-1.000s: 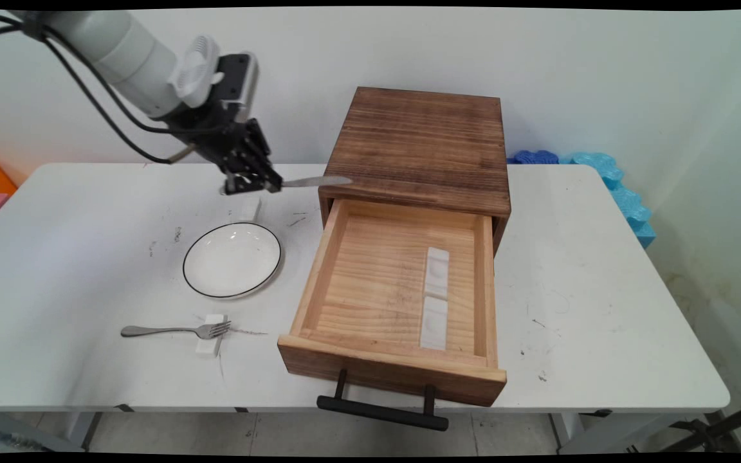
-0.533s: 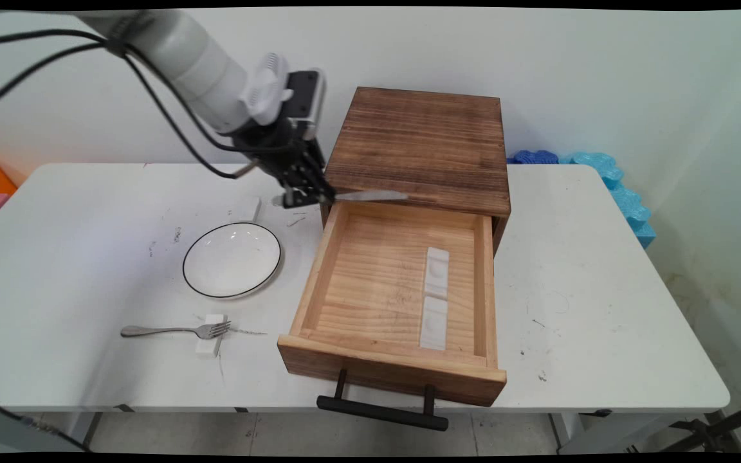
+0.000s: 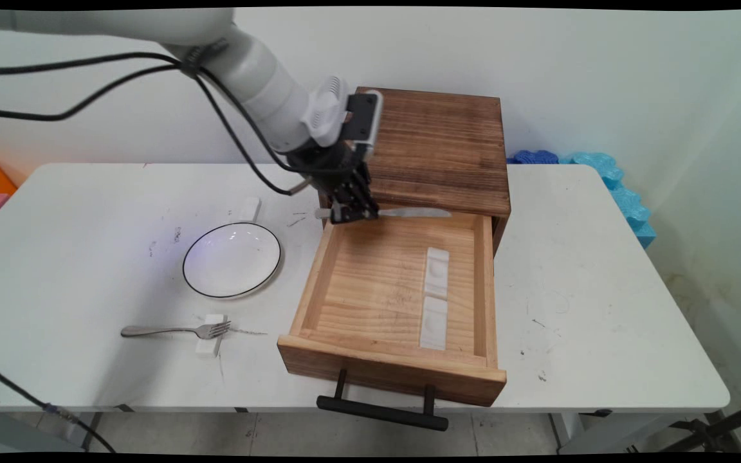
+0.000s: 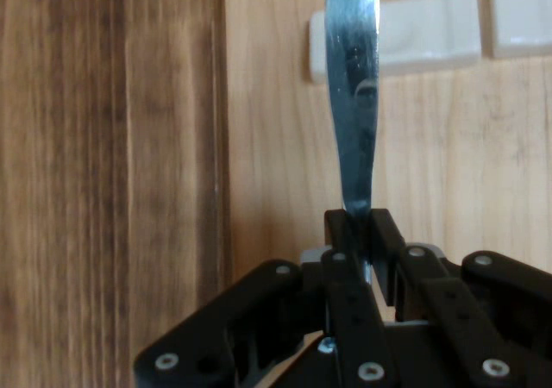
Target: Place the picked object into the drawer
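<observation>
Fingers clamped on a knife over the drawer's back edge

The fingers point(image 4: 345, 259) are closed tight on the handle of a table knife point(image 3: 409, 212), its blade level above the rear of the open wooden drawer point(image 3: 370, 283). Two white rests point(image 3: 436, 297) lie inside the drawer; the dark wooden cabinet point(image 3: 428, 141) sits behind it; a white bowl point(image 3: 231, 259) and a fork point(image 3: 177, 331) lie on the desk point(image 3: 602, 289) left of the drawer.

Robot lab, bare wall point(image 3: 602, 77), scuffed white table point(image 3: 602, 289) (marked up), dangling cables point(image 3: 87, 64)
</observation>
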### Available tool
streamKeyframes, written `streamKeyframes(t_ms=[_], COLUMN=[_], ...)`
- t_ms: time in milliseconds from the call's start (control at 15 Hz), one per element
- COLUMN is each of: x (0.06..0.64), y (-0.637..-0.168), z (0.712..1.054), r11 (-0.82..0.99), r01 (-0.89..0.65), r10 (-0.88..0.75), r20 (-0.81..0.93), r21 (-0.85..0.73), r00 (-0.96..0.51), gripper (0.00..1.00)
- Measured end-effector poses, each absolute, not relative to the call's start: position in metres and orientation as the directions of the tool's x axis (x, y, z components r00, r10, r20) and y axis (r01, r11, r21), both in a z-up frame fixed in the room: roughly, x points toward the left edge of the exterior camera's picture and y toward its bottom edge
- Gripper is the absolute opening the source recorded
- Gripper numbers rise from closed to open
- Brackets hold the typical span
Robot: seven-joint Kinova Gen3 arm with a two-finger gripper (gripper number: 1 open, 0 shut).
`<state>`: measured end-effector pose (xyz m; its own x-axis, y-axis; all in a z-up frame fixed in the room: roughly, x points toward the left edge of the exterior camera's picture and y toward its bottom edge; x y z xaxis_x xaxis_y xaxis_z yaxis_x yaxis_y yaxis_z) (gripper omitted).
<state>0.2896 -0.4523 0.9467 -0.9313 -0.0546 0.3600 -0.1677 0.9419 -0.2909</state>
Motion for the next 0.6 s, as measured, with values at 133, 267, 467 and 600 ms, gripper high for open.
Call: streamKeyframes(t_ms=[133,267,467,600], x=[0.279,0.270,0.257,0.251], y=[-0.455,-0.459,-0.463,-0.466], z=[0.942,0.937,0.931,0.926], r11=[0.944,0.945,0.947,0.948], r01=[-0.157,-0.147,-0.133,-0.125], r10=[-0.045,-0.035,-0.021,-0.014], r20=[0.359,0.358,0.356,0.353], r21=[-0.291,-0.291,-0.293,-0.294], r00=[-0.932,-0.933,-0.934,-0.936], gripper=[0.00,0.00,0.00,0.00])
